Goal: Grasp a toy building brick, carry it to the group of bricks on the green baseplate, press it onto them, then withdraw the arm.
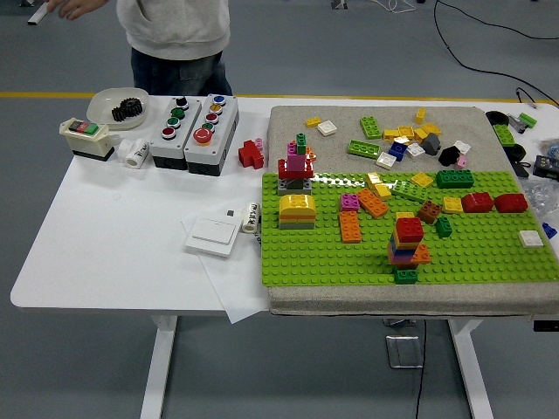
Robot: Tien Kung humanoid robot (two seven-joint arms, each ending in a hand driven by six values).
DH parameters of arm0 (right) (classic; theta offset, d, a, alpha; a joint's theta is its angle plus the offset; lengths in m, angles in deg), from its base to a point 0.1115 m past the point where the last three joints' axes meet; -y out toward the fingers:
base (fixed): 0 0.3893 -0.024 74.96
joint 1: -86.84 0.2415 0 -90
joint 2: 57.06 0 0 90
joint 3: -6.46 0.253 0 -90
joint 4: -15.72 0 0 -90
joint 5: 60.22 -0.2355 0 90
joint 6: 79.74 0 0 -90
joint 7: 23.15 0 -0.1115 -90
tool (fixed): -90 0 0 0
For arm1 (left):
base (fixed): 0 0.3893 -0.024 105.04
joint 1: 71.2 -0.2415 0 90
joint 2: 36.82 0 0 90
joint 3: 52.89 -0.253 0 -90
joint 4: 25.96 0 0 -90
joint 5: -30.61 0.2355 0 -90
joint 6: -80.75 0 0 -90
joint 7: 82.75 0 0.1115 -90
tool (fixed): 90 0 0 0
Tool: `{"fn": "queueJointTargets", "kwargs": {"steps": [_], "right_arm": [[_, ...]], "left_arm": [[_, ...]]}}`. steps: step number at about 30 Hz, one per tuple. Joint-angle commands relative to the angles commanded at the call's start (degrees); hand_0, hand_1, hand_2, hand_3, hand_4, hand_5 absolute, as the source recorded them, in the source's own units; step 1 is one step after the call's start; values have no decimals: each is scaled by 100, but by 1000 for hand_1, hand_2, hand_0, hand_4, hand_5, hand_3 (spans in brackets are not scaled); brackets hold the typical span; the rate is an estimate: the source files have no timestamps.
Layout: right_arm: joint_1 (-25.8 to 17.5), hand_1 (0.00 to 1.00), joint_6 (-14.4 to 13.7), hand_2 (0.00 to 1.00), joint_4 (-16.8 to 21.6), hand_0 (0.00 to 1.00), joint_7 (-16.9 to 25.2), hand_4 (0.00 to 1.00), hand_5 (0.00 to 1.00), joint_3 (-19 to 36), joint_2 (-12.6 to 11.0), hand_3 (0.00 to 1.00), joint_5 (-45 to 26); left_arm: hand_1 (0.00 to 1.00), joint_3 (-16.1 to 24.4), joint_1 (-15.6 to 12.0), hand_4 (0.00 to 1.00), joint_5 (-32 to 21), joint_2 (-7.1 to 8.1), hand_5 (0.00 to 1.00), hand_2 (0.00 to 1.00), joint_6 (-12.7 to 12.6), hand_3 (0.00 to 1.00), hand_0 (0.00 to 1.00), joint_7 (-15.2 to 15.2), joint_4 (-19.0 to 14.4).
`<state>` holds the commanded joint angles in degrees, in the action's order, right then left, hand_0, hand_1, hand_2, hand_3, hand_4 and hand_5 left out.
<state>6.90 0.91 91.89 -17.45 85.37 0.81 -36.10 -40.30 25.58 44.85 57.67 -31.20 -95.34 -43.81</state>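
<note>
Neither robot hand shows in the frame, so their state cannot be told. Loose bricks (pixel 397 140) lie scattered at upper right on the grey mat (pixel 288 122), just beyond the green baseplate (pixel 489 253), where a stacked tower (pixel 407 247) stands at centre-right, likely the pressing target.

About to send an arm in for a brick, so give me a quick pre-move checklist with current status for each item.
1. Person clear of the baseplate: ok, standing at the far left side, hands away from the bricks.
2. Robot arms visible: not ok, neither is in the head view.
3. Loose bricks available: ok, a scatter lies on the grey mat beyond the green baseplate.
4. Target group standing: ok, the red-topped stack sits upright near the baseplate's front edge.
5. Space around that stack: ok, bare studs left and right.
6. Baseplate fixed to the mat: cannot tell.
</note>
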Motion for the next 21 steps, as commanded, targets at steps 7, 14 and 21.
{"fn": "queueJointTargets", "kwargs": {"steps": [7, 14, 21], "right_arm": [[15, 763, 9, 791, -2, 778, -2, 998, 957, -3, 2, 830, -13], [1, 753, 6, 789, -5, 765, -5, 998, 947, 13, 2, 827, -27], [-9, 746, -3, 786, -14, 752, -4, 998, 945, 45, 11, 824, -64]], "left_arm": [[722, -29, 11, 639, -56, -4, 662, 714, -4, 589, 737, 19, -2], [722, -22, 12, 640, -36, -11, 664, 715, -4, 589, 736, 13, -6], [723, -7, 16, 640, 10, -13, 664, 715, 3, 589, 736, -5, -10]]}}
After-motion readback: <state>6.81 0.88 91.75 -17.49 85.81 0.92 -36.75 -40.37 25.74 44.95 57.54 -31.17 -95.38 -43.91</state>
